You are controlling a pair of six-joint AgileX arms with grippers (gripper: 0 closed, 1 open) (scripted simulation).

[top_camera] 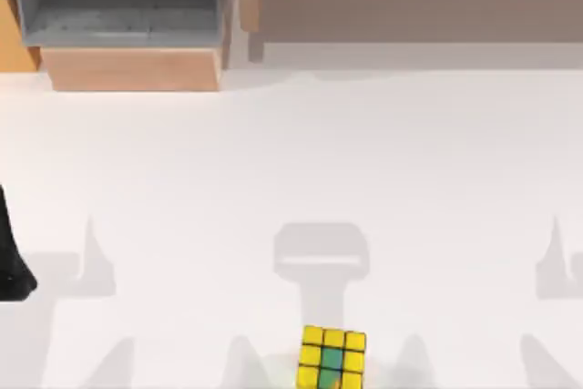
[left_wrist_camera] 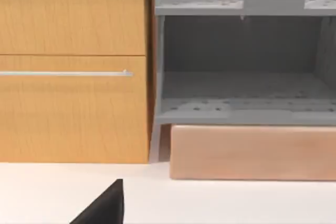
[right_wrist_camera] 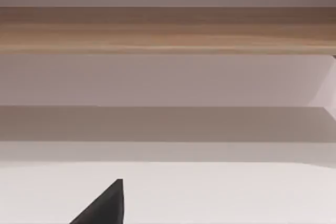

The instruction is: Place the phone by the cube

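White table (top_camera: pixel 291 152) bears cube (top_camera: pixel 332 359), cabinet (top_camera: pixel 127 15) behind.

The robot's body looks black. In the top view, a piece of the left arm (top_camera: pixel 13 257) is a dark, angular shape with a flat end. In the left wrist view, a black finger (left_wrist_camera: pixel 105 206) looks like a flat wedge with a straight side. The right wrist view has the same black wedge finger (right_wrist_camera: pixel 105 206).

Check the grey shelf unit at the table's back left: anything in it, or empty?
Empty as far as visible. The grey shelf unit shows bare shelves in the left wrist view; the top view shows its open bay bare too.
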